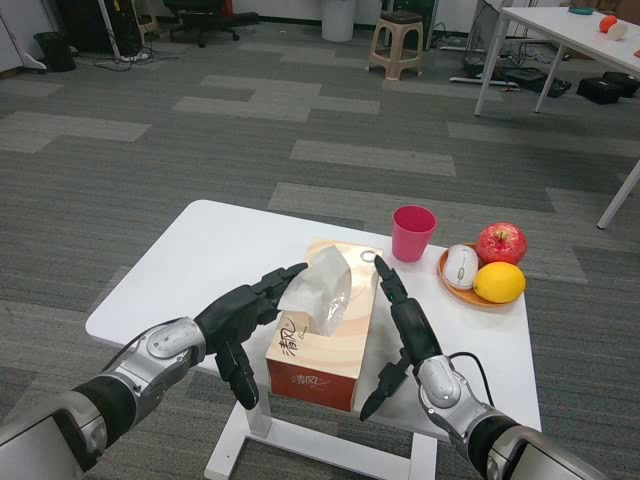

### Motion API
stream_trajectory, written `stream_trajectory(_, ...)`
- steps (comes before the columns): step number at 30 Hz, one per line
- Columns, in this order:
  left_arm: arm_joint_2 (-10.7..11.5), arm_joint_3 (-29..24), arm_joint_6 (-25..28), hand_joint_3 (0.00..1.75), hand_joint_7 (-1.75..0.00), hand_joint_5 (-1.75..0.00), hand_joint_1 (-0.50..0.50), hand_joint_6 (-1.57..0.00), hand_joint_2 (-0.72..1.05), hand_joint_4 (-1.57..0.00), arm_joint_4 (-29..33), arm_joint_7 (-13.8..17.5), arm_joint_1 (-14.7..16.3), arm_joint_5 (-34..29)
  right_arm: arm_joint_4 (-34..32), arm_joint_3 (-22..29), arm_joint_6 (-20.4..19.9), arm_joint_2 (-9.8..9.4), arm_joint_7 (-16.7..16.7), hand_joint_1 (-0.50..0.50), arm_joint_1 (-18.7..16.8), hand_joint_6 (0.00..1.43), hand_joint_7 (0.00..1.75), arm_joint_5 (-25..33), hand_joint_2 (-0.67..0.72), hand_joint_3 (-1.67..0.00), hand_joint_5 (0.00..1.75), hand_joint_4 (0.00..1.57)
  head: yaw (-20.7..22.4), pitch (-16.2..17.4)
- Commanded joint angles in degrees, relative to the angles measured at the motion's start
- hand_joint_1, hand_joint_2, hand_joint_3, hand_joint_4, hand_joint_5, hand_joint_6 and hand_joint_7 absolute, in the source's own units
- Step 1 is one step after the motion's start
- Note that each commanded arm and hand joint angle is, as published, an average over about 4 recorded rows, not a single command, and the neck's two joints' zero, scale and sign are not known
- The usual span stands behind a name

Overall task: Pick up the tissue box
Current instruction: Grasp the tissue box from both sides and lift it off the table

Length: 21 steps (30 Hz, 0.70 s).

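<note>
The tissue box (330,345) is orange-brown with a white tissue sticking out of its top, and it lies on the white table (200,270) near the front edge. My left hand (243,322) is at the box's left side with fingers spread, one fingertip reaching the tissue. My right hand (400,330) is at the box's right side, fingers stretched out along it. Neither hand grips the box; whether they touch its sides is unclear.
A pink cup (412,232) stands behind the box. To its right, a brown plate (462,290) holds a white computer mouse (460,265), a red apple (501,243) and a lemon (498,282). A stool (396,42) and another table (570,30) stand far off.
</note>
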<state>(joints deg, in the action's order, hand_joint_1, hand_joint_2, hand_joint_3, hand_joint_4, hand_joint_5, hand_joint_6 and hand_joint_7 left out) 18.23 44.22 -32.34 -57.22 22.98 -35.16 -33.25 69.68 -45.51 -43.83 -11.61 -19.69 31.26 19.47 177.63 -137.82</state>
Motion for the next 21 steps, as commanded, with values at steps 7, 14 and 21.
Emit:
stream_trajectory(7, -0.89, 0.78, 0.08, 0.00, 0.00, 0.00, 0.50, 0.00, -0.46, 0.00, -0.06, 0.09, 0.44, -0.23, 2.78, -2.28, 1.53, 0.77, -2.00, -0.46, 1.57, 0.00, 0.00, 0.39, 0.53, -0.06, 0.00, 0.09, 0.03, 0.35)
stream_trajectory(14, -1.22, 1.58, 0.08, 0.00, 0.00, 0.00, 0.50, 0.00, -0.46, 0.00, -0.52, -0.13, 0.13, -0.72, 4.41, -4.19, 2.25, 1.37, -3.08, -0.46, 2.23, 0.00, 0.00, 0.39, 0.58, -0.08, 0.00, 0.14, 0.26, 0.87)
stream_trajectory(21, -1.53, 2.02, 0.08, 0.00, 0.00, 0.00, 0.50, 0.00, -0.46, 0.00, -0.96, -0.22, 0.00, -0.98, 5.77, -5.38, 2.61, 1.59, -3.69, -0.46, 2.75, 0.00, 0.02, 0.39, 0.60, -0.04, 0.00, 0.16, 0.31, 1.59)
